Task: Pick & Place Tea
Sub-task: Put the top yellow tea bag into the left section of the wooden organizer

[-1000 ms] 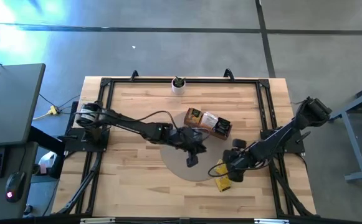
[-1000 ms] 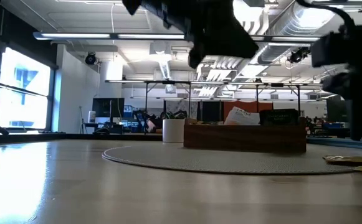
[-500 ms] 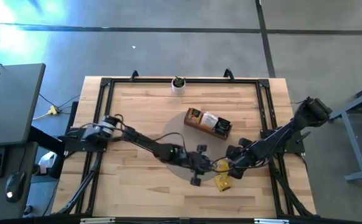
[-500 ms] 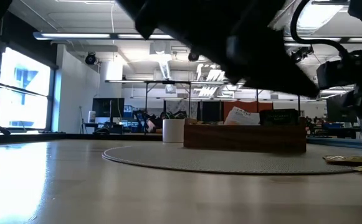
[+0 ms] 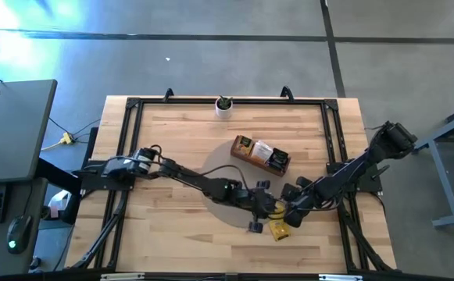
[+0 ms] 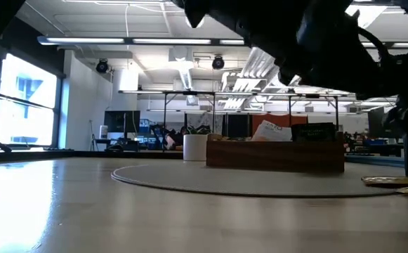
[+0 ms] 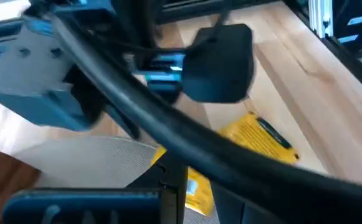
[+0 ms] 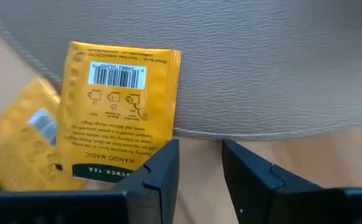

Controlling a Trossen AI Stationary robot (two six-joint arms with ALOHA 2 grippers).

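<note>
Both arms crowding the yellow tea sachets, lower right of centre in the high view

Wooden table point(image 5: 172, 133) fills mid-frame, grey round mat point(image 5: 219, 204) in its middle, brown tray point(image 5: 261, 154) on the mat's upper right part, little white pot point(image 5: 223, 108) at the top edge. Left gripper point(image 5: 259, 215) reaches across the mat to the sachets; can't tell how its fingers stand. Right gripper point(image 8: 199, 163) is parted, gripping nothing, its tips right beside a yellow sachet point(image 8: 119, 112) lying half on the mat's rim, a second sachet point(image 8: 25, 140) overlapping it, off the mat.
</note>
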